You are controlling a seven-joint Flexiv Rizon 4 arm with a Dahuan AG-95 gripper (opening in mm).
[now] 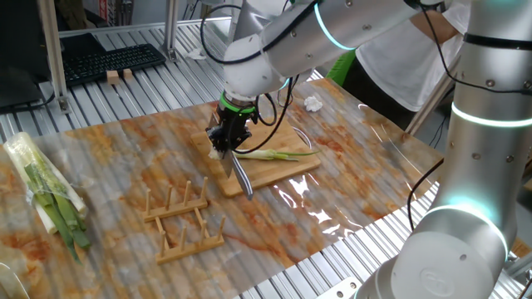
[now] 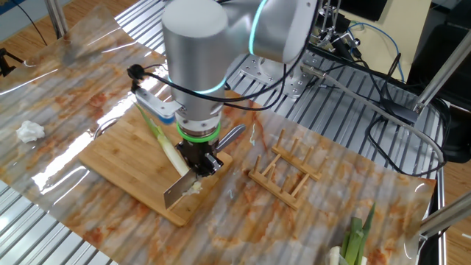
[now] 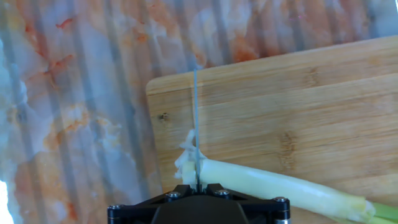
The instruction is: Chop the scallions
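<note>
A slender scallion [image 1: 278, 154] [image 2: 163, 143] [image 3: 280, 185] lies across the wooden board [image 1: 278, 172] [image 2: 121, 158] [image 3: 298, 93], white end toward the board's corner. My gripper [image 1: 228, 137] [image 2: 197, 160] [image 3: 198, 194] is shut on a knife and stands right over that white end. The blade [image 1: 242, 181] [image 2: 179, 191] [image 3: 195, 118] is edge-down on the stalk close to its tip. A short ragged white piece [image 3: 185, 162] sits just left of the blade. The knife's handle [image 2: 231, 135] sticks out behind the gripper.
A wooden peg rack [image 1: 179, 218] [image 2: 283, 171] stands beside the board. A wrapped bundle of long green stalks [image 1: 46, 193] [image 2: 355, 241] lies at the table's far side. A crumpled white wad [image 1: 312, 103] [image 2: 29, 131] sits past the board. A person [image 1: 399, 50] stands behind the table.
</note>
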